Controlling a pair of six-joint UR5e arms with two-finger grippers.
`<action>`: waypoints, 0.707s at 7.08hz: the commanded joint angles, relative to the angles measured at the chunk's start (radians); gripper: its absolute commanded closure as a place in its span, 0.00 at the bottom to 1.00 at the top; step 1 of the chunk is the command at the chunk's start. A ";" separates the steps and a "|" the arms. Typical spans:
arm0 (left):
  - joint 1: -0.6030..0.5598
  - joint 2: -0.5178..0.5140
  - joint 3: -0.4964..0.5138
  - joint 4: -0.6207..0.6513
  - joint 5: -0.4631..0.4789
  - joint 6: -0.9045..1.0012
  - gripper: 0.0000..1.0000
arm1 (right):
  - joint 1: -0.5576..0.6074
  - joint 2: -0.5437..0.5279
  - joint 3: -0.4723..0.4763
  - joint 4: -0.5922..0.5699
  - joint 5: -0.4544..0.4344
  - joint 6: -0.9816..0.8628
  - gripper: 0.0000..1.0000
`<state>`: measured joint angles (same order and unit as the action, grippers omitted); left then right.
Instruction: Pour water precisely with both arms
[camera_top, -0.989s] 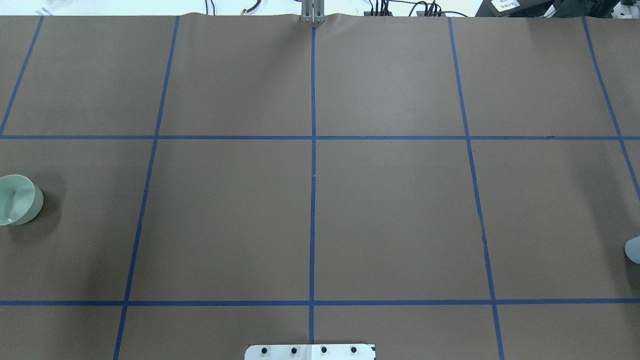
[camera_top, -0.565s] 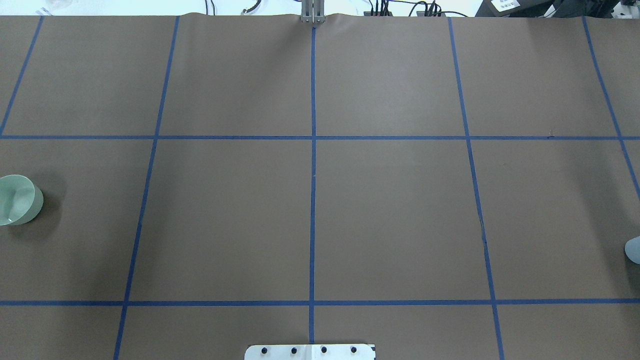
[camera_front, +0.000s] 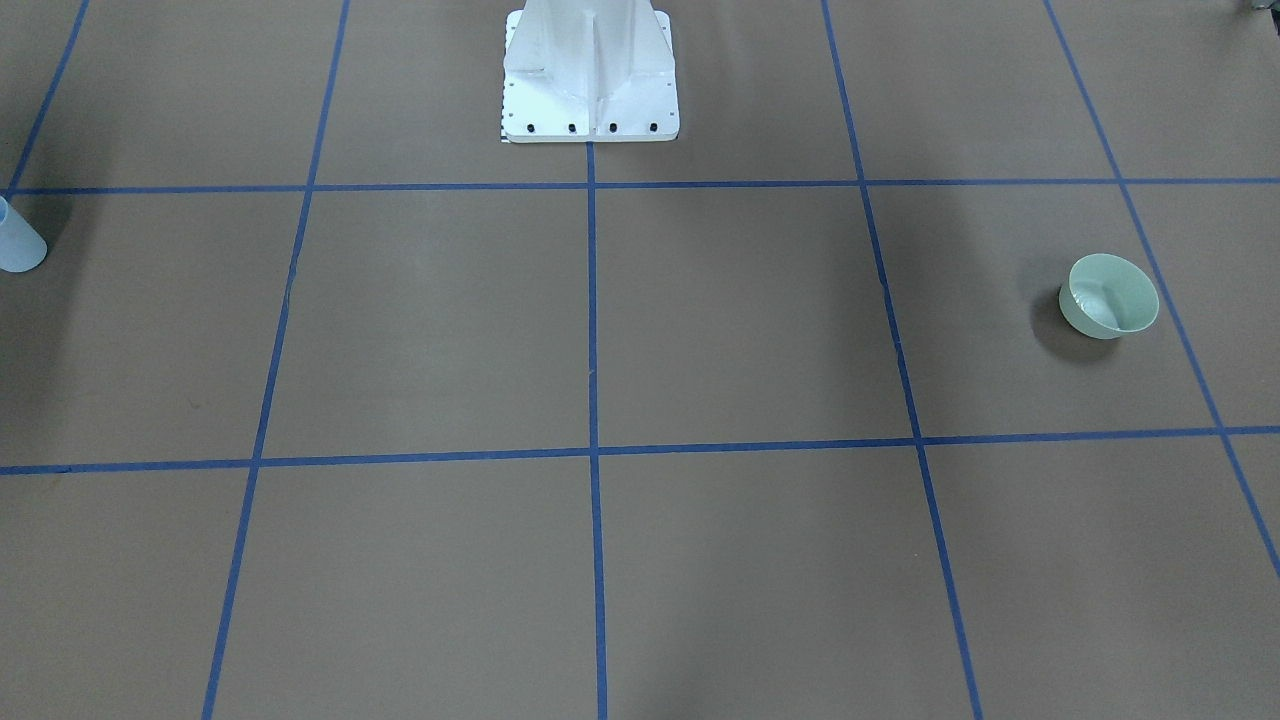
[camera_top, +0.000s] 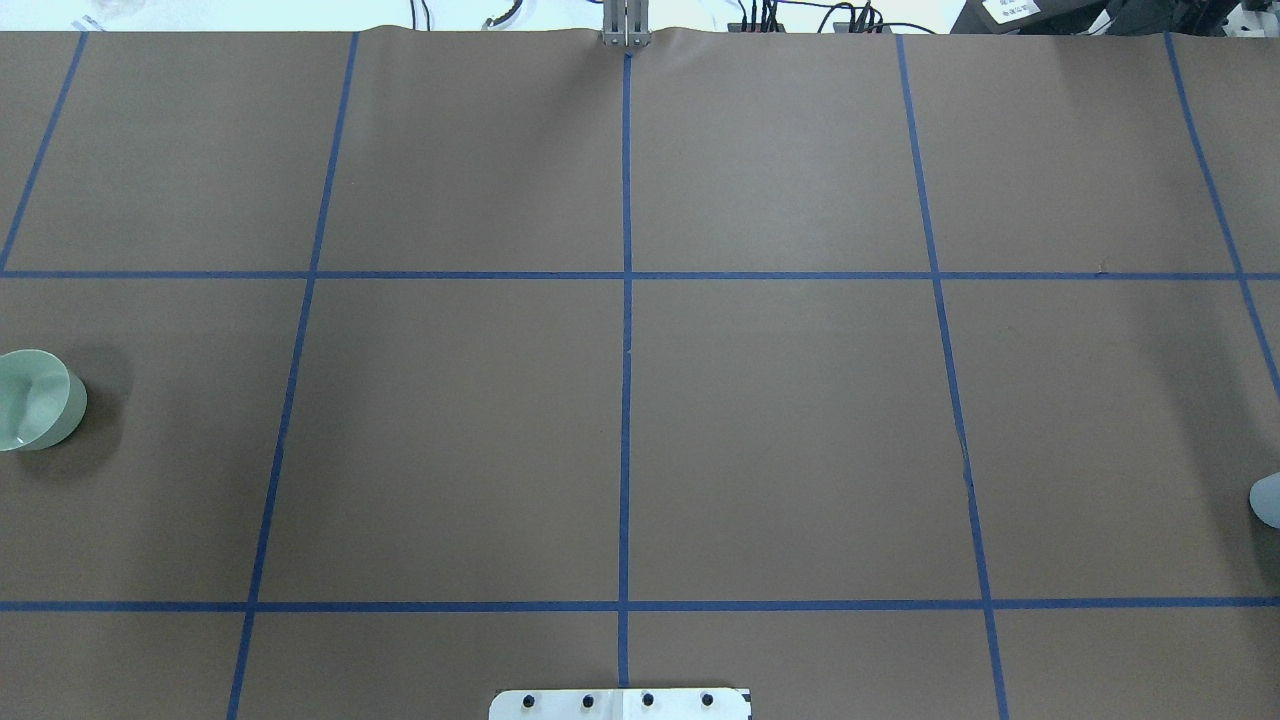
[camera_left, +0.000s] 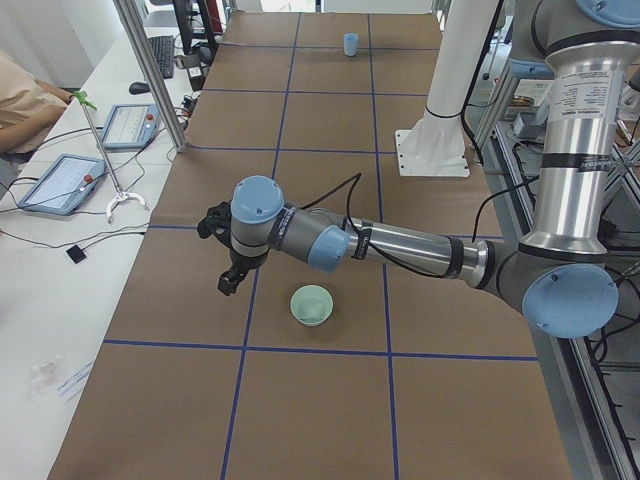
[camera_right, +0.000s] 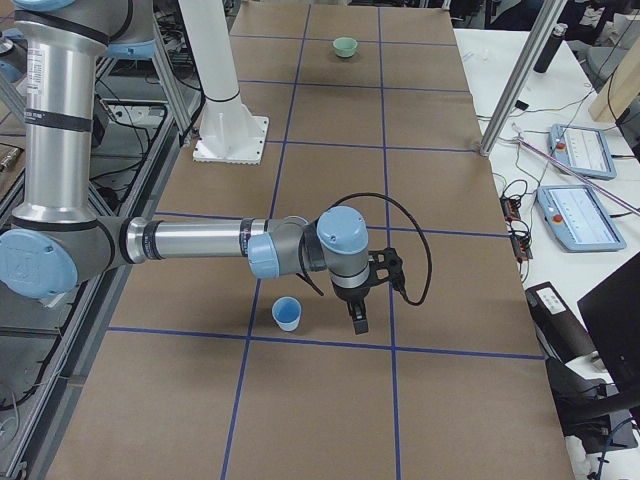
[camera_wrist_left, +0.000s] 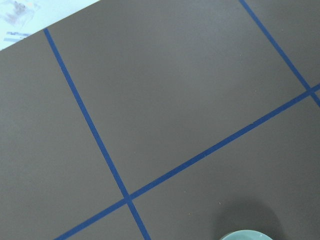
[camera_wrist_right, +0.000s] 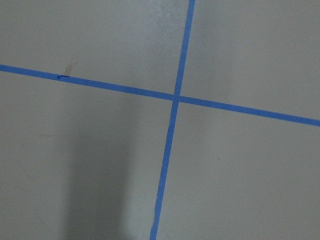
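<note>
A: Quick rundown, L to R pls. Far L of the table (camera_top: 800, 400)?
B: Pale green bowl (camera_top: 38, 400), upright, cut by the overhead view's L edge. It sits inside one square of the blue tape lines (camera_top: 626, 400), touching none of them.
A: And the water?
B: Can't make it out as such. There's a small glossy glint low on the bowl's inner wall, but I can't tell if that's liquid.
A: L arm?
B: L arm (camera_left: 400, 243) is stretched out high over the table, seen from a side cam only. L gripper (camera_left: 230, 278) hangs fingers-down well above the bowl's height, off to the side away from the robot's base, not touching it. Fingers apart or together? Can't tell from that angle.
A: Ctr?
B: White bolted pedestal (camera_top: 620, 703), on the ctr tape line at the robot's edge.
A: R side?
B: R arm (camera_right: 190, 240) is also out well above the table, side cam only again. R gripper (camera_right: 360, 318) points down near a light blue cup (camera_right: 287, 314), apart from it, on the side away from the base. Can't tell its finger state either. Cup is upright, mouth up, just beside a tape line. The overhead view shows only a sliver of it at the R edge.
A: Wrist cams?
B: L one shows a tape crossing plus the bowl's rim at the bottom edge. R one shows a tape crossing w/ a shadow.
</note>
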<state>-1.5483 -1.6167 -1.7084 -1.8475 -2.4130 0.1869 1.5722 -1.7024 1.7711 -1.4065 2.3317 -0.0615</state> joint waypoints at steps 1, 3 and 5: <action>0.029 0.027 0.006 -0.036 0.000 -0.020 0.00 | -0.003 0.000 0.002 0.009 0.020 -0.004 0.00; 0.100 0.085 0.032 -0.039 0.002 -0.067 0.00 | -0.008 -0.008 0.005 0.011 0.023 -0.006 0.00; 0.180 0.127 0.094 -0.181 0.012 -0.180 0.00 | -0.008 -0.010 0.005 0.011 0.023 -0.006 0.00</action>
<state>-1.4207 -1.5169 -1.6620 -1.9354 -2.4059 0.0719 1.5653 -1.7103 1.7758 -1.3960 2.3543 -0.0673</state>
